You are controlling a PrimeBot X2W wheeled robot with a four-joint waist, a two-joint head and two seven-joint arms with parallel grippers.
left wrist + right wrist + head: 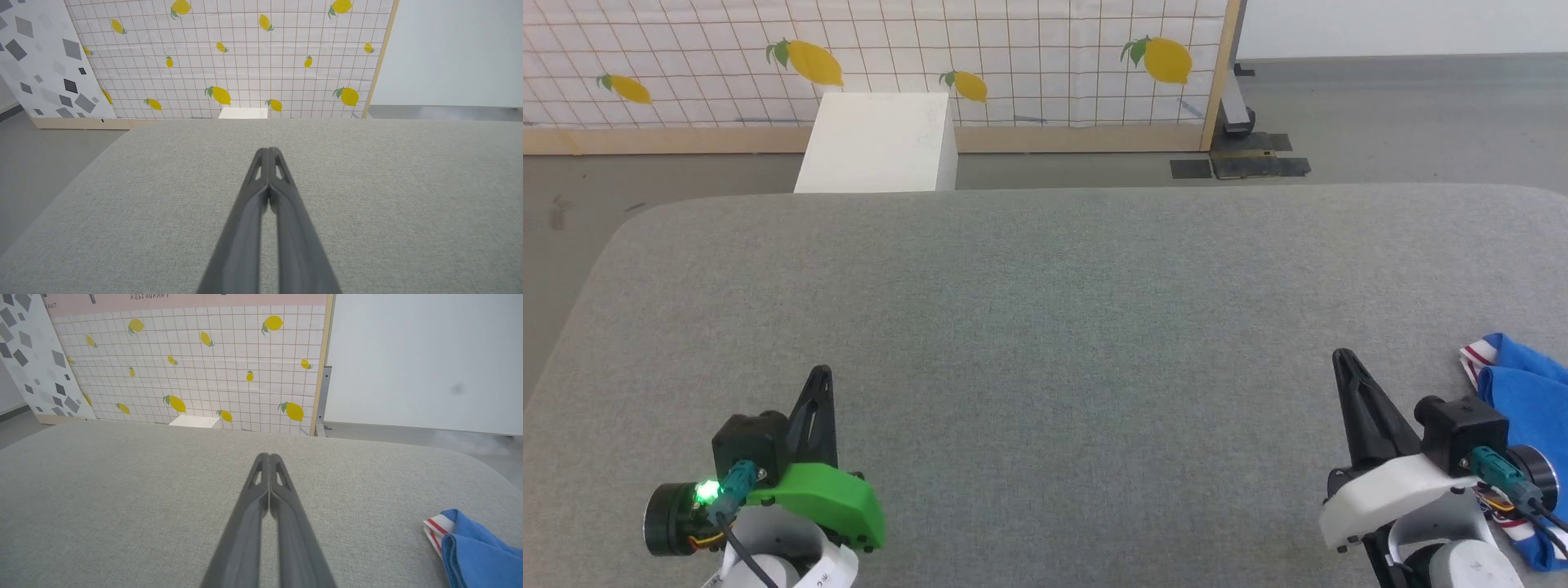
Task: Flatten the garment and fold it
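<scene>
1. We found the left gripper (823,373) closed. Its two dark fingers met at the tips with nothing between them and pointed forward along the grey fabric table (1045,310).
2. We found the right gripper (1339,356) closed in the same way and holding nothing, well apart from the left one over the same surface.
3. The garment (1523,384) lay bunched on the table just to the right of the right gripper. It sat beside that wrist and clear of the fingers. We made out bright blue cloth and a white edge with red stripes.
4. Ahead of both grippers, past the table's far edge, a white box (878,143) stood on the floor. We could not tell whether it was open or held anything.
5. Behind the box rose a tiled panel (1029,49) printed with lemons. On a pink band along its top, ahead and to the left of the right gripper, we read "RESTAURANT" (149,296).
6. A white label (827,572) wrapped the left wrist, behind that gripper. Its print was too small for us to read.
</scene>
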